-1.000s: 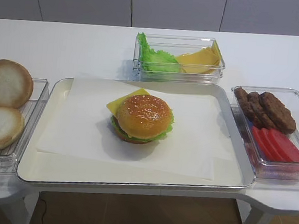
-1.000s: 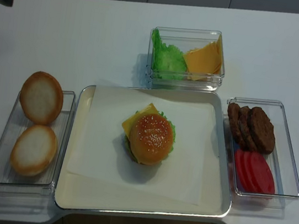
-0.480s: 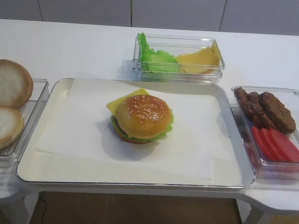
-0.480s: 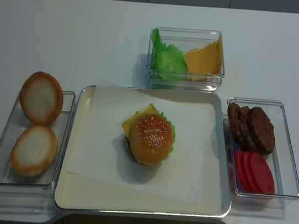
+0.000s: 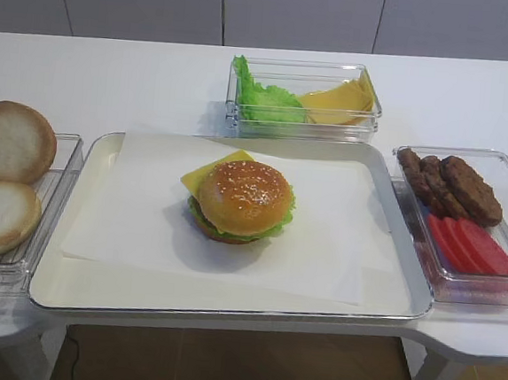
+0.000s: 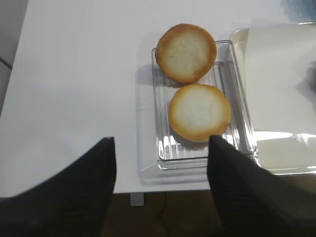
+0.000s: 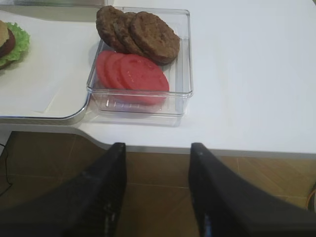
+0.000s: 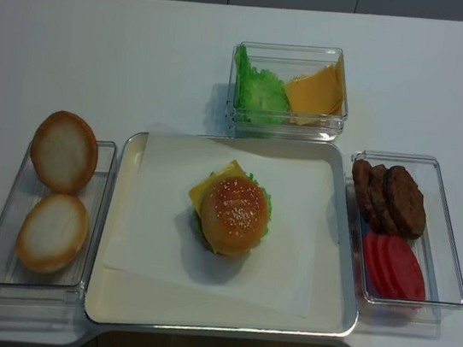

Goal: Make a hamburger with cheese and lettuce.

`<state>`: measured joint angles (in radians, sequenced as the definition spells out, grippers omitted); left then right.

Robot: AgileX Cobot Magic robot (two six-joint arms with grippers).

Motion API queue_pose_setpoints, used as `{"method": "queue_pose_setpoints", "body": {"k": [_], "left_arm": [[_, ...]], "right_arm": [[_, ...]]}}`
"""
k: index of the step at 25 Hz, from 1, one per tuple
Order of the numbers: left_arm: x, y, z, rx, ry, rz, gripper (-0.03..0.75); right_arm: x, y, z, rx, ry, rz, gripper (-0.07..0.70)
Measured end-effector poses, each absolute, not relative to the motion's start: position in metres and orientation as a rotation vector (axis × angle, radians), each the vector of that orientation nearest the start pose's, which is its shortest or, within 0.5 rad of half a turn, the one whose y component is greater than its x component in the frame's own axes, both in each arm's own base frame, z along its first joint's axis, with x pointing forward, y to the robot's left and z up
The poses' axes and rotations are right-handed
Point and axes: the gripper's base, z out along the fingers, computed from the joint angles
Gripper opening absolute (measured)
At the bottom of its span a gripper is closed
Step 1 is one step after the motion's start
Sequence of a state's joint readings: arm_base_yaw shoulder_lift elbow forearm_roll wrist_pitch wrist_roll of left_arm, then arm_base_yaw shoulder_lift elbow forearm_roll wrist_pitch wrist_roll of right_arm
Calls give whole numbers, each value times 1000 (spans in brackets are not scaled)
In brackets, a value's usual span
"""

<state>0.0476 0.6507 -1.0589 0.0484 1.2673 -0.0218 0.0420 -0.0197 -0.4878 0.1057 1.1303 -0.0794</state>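
The hamburger (image 5: 243, 198) (image 8: 232, 215) sits whole on white paper in the middle of the tray (image 5: 226, 310), topped with a glossy sesame bun. A corner of the cheese (image 5: 204, 172) sticks out at its back left. The lettuce (image 5: 285, 216) shows as a green frill under the bun. The right wrist view catches the burger's edge (image 7: 10, 42) at far left. My right gripper (image 7: 158, 148) hangs open and empty off the table's front edge, near the patty box. My left gripper (image 6: 162, 140) is open and empty at the front edge, before the bun tray. Neither gripper appears in the high views.
Two pale bun halves (image 5: 9, 142) (image 6: 186, 59) lie in a clear tray (image 6: 197, 165) at the left. A clear box (image 5: 299, 127) at the back holds loose lettuce (image 5: 266, 100) and cheese slices (image 5: 337, 101). At the right, a box (image 5: 476, 294) holds patties (image 5: 450, 185) and tomato slices (image 5: 472, 245).
A dark piece of arm at the top left corner of the realsense view one second ago has left the picture. Nothing on the table has moved.
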Motion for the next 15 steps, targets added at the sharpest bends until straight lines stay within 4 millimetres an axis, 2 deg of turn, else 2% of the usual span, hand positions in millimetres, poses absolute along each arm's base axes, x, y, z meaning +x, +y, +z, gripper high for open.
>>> {"method": "queue_pose_setpoints", "body": {"k": [6,15], "left_arm": [[35,9,382,-94,2270,111,435],[-8,5,350,-142,2167,60,435]], "right_arm": [[-10,8,269,-138,2099,105,321],[-10,8,269,-138,2099,105,321]]}}
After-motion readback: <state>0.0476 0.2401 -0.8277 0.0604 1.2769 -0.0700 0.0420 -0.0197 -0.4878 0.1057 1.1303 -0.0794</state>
